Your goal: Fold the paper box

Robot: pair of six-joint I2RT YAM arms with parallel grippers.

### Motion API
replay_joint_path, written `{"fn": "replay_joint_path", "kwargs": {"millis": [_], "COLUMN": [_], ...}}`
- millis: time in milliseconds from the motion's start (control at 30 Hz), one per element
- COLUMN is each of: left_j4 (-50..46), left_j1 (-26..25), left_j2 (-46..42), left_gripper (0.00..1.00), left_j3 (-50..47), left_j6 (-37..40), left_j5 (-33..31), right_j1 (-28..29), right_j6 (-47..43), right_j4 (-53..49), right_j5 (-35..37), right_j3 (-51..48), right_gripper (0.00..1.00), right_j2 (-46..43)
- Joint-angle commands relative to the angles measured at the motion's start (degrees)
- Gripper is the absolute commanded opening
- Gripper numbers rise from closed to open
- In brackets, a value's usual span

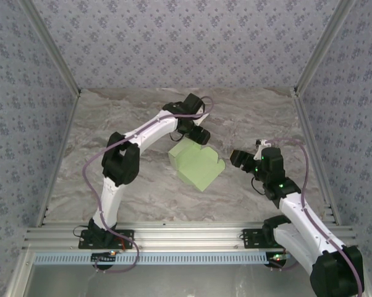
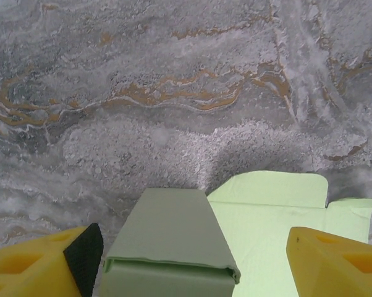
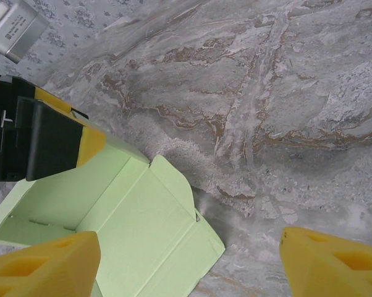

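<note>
Probably light, thin and crease-prone: pinch paper box (image 1: 198, 167) gently by its raised 11 o'clock flap; left claw (image 1: 197, 135) at 12, right claw (image 1: 238, 158) at 3, both spread wide, empty.

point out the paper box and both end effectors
paper box (image 1: 197, 166), top external view, middle of its green panel
left end effector (image 1: 199, 135), top external view, between its fingertips
right end effector (image 1: 236, 158), top external view, between its fingertips
</note>
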Motion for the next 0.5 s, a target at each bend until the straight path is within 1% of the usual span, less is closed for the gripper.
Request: {"fn": "replay_joint_path", "kwargs": {"millis": [0, 33, 133, 200, 267, 400, 467], "left_j4": [-2.2, -2.4, -3.0, -3.0, -3.3, -3.9, -4.2], "left_j1": [-0.2, -0.2, -0.2, -0.2, -0.2, -0.2, -0.2], "left_j2": [1.2, 1.4, 2.0, 2.1, 2.4, 2.6, 2.8], "left_gripper": [0.77, 0.77, 0.72, 0.64, 0.6, 0.6, 0.65], "left_j3": [3.1, 3.4, 4.1, 4.3, 4.7, 5.3, 5.4], "left_j6": [-1.8, -1.8, -1.8, -2.2, -2.7, -3.2, -3.4], "left_j5": [-0.7, -0.5, 0.6, 1.6, 2.2, 2.8, 2.8], "right_j1": [-0.4, -0.4, -0.4, -0.4, -0.4, -0.5, -0.7], "right_j6": [0.7, 0.6, 0.8, 0.7, 0.6, 0.4, 0.4], "right_j4": [-0.3, -0.4, -0.2, 0.1, 0.0, 0.3, 0.3], "right_j5": [-0.8, -0.9, -1.0, -1.2, -1.1, -1.2, -1.2], "right_j3": [1.7, 1.8, 1.7, 1.5, 1.5, 1.5, 1.4], "right_gripper": [0.79, 0.79, 0.79, 0.79, 0.79, 0.79, 0.79], "right_j2": [0.5, 0.7, 1.1, 1.4, 1.4, 1.5, 1.5]}}
